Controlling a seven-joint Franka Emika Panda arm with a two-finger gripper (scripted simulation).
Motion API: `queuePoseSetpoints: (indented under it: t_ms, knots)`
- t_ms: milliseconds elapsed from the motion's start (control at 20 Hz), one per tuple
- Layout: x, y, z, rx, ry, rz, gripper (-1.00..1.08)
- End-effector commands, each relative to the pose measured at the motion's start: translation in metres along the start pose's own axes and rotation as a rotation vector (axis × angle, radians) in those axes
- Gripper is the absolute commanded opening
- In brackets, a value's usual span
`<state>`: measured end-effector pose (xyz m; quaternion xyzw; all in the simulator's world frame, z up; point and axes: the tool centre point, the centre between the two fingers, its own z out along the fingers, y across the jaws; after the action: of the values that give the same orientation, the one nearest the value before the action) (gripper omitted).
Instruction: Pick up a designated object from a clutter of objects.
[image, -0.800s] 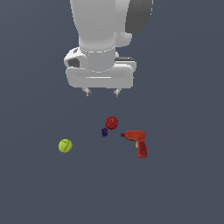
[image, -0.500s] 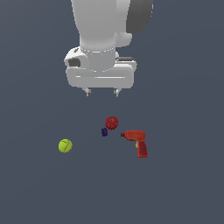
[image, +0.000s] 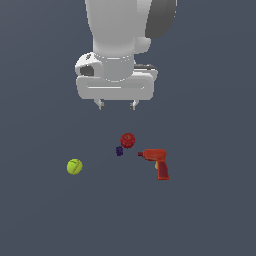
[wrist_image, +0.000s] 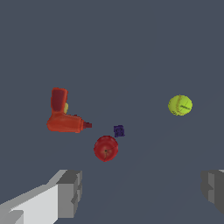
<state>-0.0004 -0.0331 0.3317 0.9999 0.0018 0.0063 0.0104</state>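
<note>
The yellow-green tennis ball (image: 74, 166) lies alone on the grey floor at the exterior view's left; it also shows in the wrist view (wrist_image: 180, 105). The red apple-like ball (image: 128, 140) (wrist_image: 106, 148), a tiny dark purple lump (image: 119, 150) (wrist_image: 118, 131) and the red drill (image: 157, 162) (wrist_image: 62, 117) lie together to its right. My gripper (image: 117, 105) hangs open and empty well above the red ball, up and to the right of the tennis ball. Its grey fingers (wrist_image: 70, 193) show wide apart in the wrist view.
The floor (image: 210, 210) is a plain dark grey surface with no edges or walls in view. The red drill lies on its side with its tip toward the purple lump. The arm's white body fills the top centre of the exterior view.
</note>
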Motion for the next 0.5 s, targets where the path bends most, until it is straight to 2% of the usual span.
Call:
queuePoseSetpoints:
  t_ms: [0,450]
  knots:
    - [0.0,0.001,0.001,0.0,0.0,0.0,1.0]
    - [0.017,0.02,0.023,0.008,-0.002,0.012,1.0]
